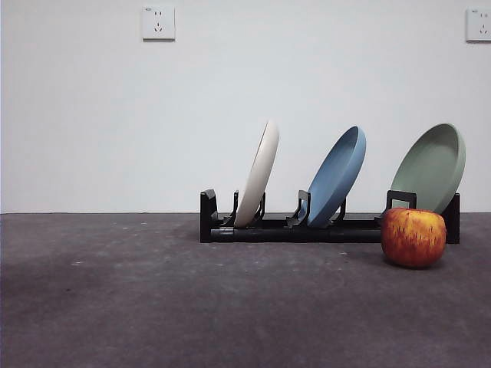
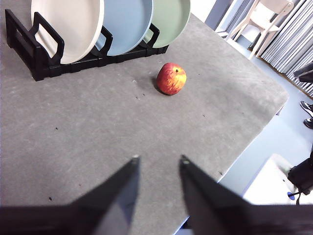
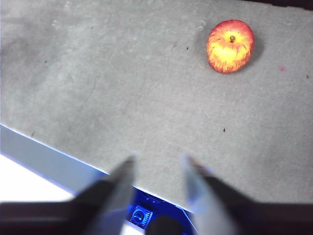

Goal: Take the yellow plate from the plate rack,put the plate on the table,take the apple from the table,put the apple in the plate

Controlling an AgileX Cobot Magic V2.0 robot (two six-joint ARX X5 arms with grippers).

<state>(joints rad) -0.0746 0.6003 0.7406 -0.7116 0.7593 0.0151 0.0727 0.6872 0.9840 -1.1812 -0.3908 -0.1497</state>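
Note:
The yellow plate (image 1: 259, 175), cream-coloured, stands tilted in the leftmost used slot of the black plate rack (image 1: 291, 228); it also shows in the left wrist view (image 2: 66, 24) in the rack (image 2: 29, 58). The red-yellow apple (image 1: 413, 237) rests on the table (image 1: 153, 299) in front of the rack's right end; it shows in both wrist views (image 2: 171, 78) (image 3: 230, 45). My left gripper (image 2: 157, 159) is open and empty above the table, well away from the apple. My right gripper (image 3: 159, 159) is open and empty over the table's edge. Neither arm shows in the front view.
A blue plate (image 1: 336, 176) and a sage-green plate (image 1: 431, 167) stand in the rack to the right of the cream one. The table edge (image 2: 254, 132) drops off beyond the apple, with a chair (image 2: 261, 17) and floor behind.

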